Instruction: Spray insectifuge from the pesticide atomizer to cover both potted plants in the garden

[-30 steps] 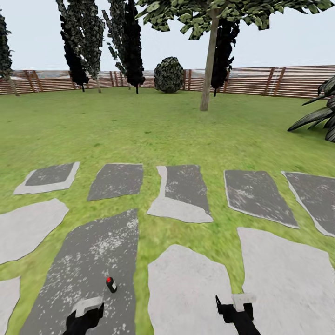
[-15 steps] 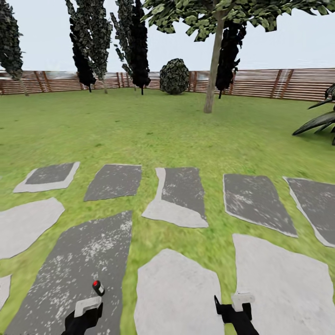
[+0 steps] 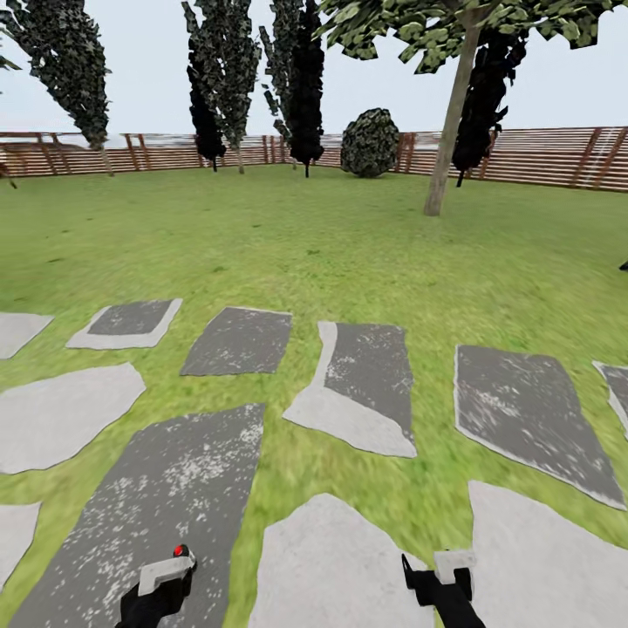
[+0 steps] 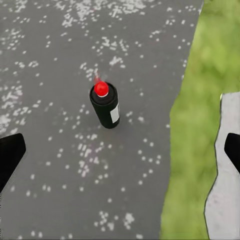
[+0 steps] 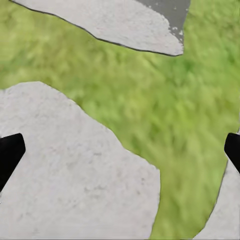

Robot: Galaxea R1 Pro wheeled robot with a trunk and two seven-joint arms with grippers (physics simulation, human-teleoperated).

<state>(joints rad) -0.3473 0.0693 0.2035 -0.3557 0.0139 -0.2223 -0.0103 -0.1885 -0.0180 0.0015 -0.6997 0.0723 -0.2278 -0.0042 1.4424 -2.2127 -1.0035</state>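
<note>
Both arms low and forward, pointing down. Left tool (image 3: 166,571) spread wide, holding nothing; right tool (image 3: 436,567) likewise wide apart, nothing held.

The ground is a green lawn (image 3: 288,253) set with flat paving stones (image 3: 366,375) — some dark grey and flecked with white, others pale and plain, with strips of grass between them. On one long dark speckled slab (image 3: 166,506) stands a small spray can (image 4: 105,105), upright, black-bodied with a red top and a pale label on its side. It sits well inside the slab, away from the grassy edge. A pale stone (image 5: 65,175) lies nearby across a band of grass — its outline curved and uneven.
</note>
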